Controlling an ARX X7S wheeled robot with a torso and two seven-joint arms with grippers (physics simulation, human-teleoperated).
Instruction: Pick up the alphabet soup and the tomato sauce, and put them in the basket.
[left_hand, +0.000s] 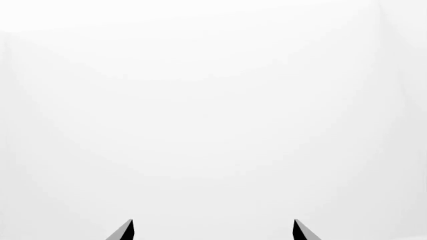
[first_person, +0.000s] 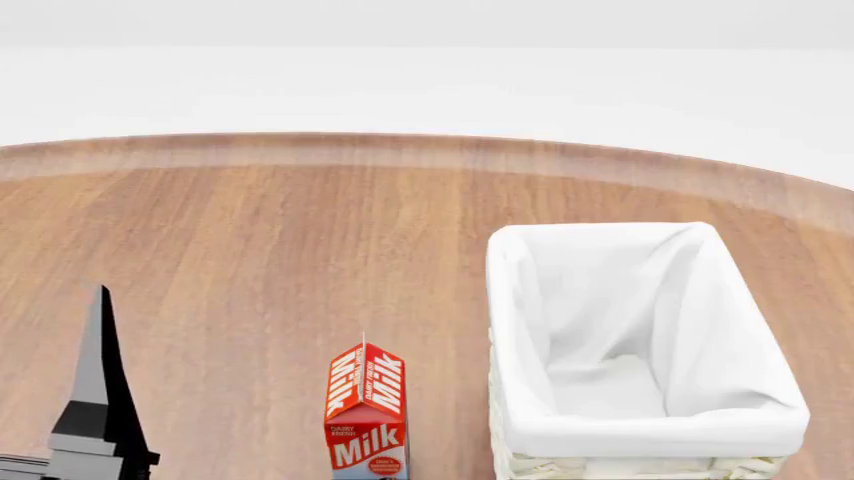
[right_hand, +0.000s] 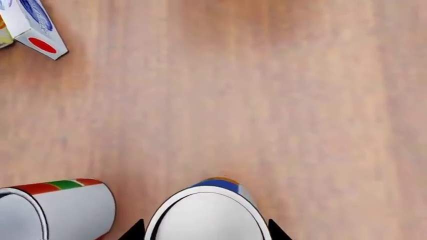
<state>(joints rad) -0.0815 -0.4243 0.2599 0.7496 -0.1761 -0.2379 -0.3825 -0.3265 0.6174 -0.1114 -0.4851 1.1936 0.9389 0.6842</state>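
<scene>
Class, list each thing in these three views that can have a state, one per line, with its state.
basket: upright, nothing inside.
milk carton: upright, closed, left of the basket.
alphabet soup: upright on the table, between the right claw tips; contact unclear.
tomato sauce: upright beside the soup, not held.
left claw: open, holding nothing.

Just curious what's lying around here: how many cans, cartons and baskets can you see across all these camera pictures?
Cans: 2, alphabet soup and tomato sauce
Cartons: 2, milk carton and a blue-and-white carton
Baskets: 1, the basket
Total: 5
</scene>
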